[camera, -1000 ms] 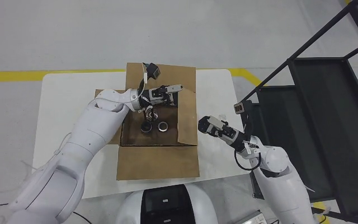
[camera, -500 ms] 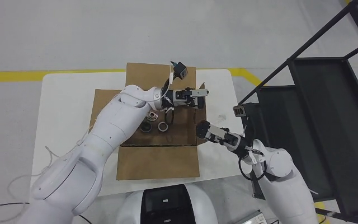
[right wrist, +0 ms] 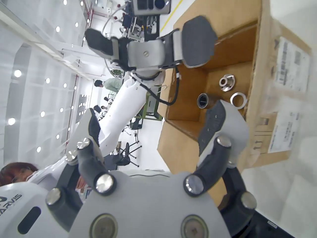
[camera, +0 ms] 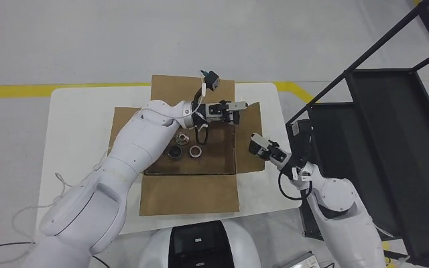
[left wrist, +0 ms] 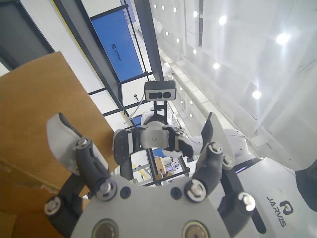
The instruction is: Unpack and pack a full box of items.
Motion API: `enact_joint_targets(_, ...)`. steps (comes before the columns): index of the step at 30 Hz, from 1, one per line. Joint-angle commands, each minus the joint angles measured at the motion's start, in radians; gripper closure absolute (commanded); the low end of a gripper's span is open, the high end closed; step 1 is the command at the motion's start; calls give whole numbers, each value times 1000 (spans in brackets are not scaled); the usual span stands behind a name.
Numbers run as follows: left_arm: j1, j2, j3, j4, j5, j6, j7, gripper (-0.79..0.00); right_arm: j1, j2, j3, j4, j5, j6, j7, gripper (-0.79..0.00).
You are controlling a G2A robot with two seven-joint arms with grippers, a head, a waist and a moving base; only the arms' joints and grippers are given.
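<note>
While its flaps spread across a white table [camera: 80, 134], an open brown cardboard box [camera: 191, 194] holds three small metal fittings close together on its floor: a dark short tube [right wrist: 203, 100] standing on end, a shiny flanged fitting [right wrist: 226, 82] and a plain silver ring [right wrist: 238, 99]. The left gripper [camera: 245, 105] hangs above the box's far right corner, its jaws spread wide with nothing between them; the fittings lie well apart from it, lower down and toward the middle of the box. The right gripper [right wrist: 154, 117] sits with its fingers over the box's right flap [right wrist: 272, 50], jaws likewise wide open and empty. The box has white labels [right wrist: 292, 65] on an outer wall, and that flap is folded outward, just beside one finger [right wrist: 218, 125]; whether they touch cannot be told. The fittings lie beyond the flap, inside the box.
</note>
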Motion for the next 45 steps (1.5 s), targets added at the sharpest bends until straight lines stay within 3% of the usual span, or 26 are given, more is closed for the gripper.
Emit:
enact_joint_targets(1, 13, 33, -43, -25, -6, 19, -18, -785, 3, 0, 1, 21, -17, 22, -18, -785)
enact_joint_targets(7, 91, 143, -206, -150, -15, 127, -127, -785, 72, 0, -52, 108, -90, 91, -44, -785)
enact_joint_targets(13, 251, 261, -427, -390, 62, 154, -154, -785, 143, -5, -120, 195, -165, 117, -96, -785)
enact_joint_targets(16, 350, 310, -560, -495, 113, 141, -134, -785, 169, -8, -146, 250, -173, 98, -106, -785)
enact_joint_targets(20, 478, 350, -709, -636, 138, 159, -39, -785, 197, -12, -173, 301, -192, 92, -132, -785)
enact_joint_targets(26, 648, 383, -882, -805, 152, 175, 117, -785, 249, -19, -226, 356, -189, 97, -129, -785)
enact_joint_targets(32, 733, 392, -949, -866, 164, 194, 233, -785, 289, -21, -240, 391, -194, 80, -127, -785)
enact_joint_targets(40, 774, 397, -984, -872, 212, 206, 347, -785, 231, -8, -203, 154, -273, -16, -125, -785)
enact_joint_targets(45, 803, 396, -1002, -877, 233, 190, 434, -785, 257, -10, -274, 52, -382, -22, -97, -785)
